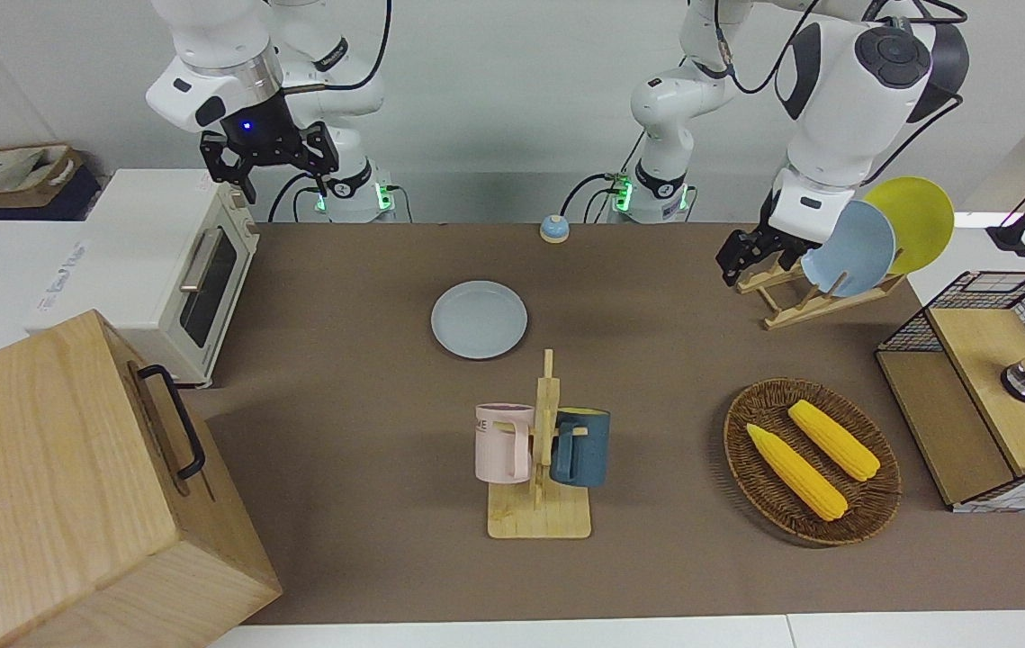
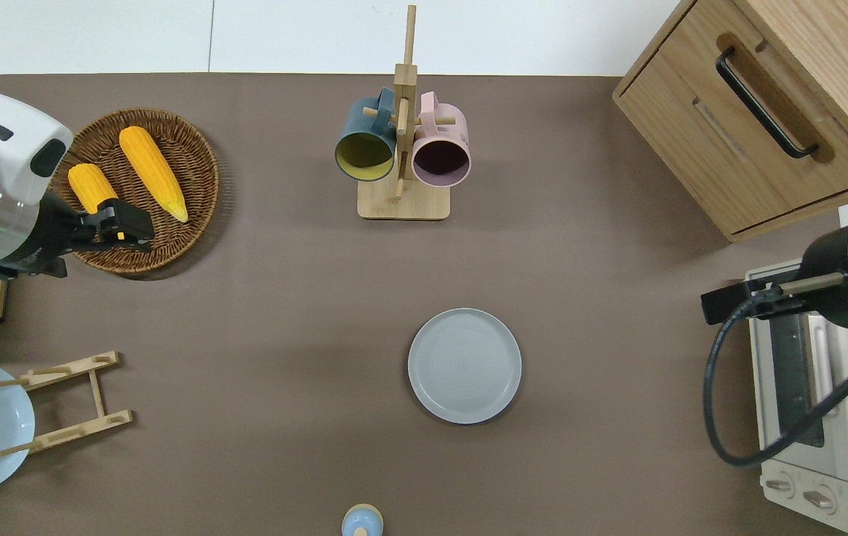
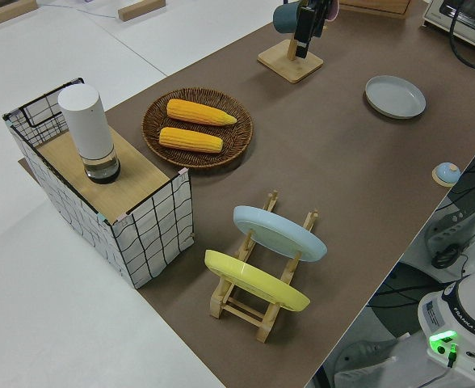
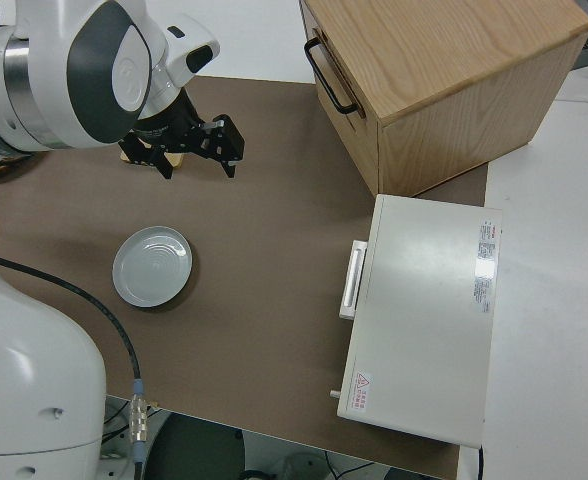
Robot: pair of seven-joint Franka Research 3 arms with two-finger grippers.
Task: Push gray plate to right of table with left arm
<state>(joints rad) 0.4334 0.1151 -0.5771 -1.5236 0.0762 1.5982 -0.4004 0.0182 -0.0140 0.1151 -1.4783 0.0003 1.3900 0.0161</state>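
The gray plate (image 1: 479,319) (image 2: 464,366) (image 3: 395,96) (image 4: 152,266) lies flat on the brown table (image 1: 368,540), about midway along it and nearer to the robots than the mug rack. My left gripper (image 1: 740,261) (image 2: 133,227) is up in the air with its fingers together and nothing in them. In the overhead view it hangs over the robot-side rim of the wicker basket, well apart from the plate, toward the left arm's end. My right arm is parked, its gripper (image 1: 269,166) (image 4: 189,155) spread wide open and empty.
A wooden rack (image 1: 539,459) holds a pink and a dark blue mug. The wicker basket (image 1: 746,468) holds two corn cobs. A plate rack (image 1: 800,301) carries sky-blue and yellow plates. A toaster oven (image 1: 188,270) and drawer cabinet (image 1: 53,486) stand at the right arm's end. A small bell (image 1: 553,229) sits near the robots.
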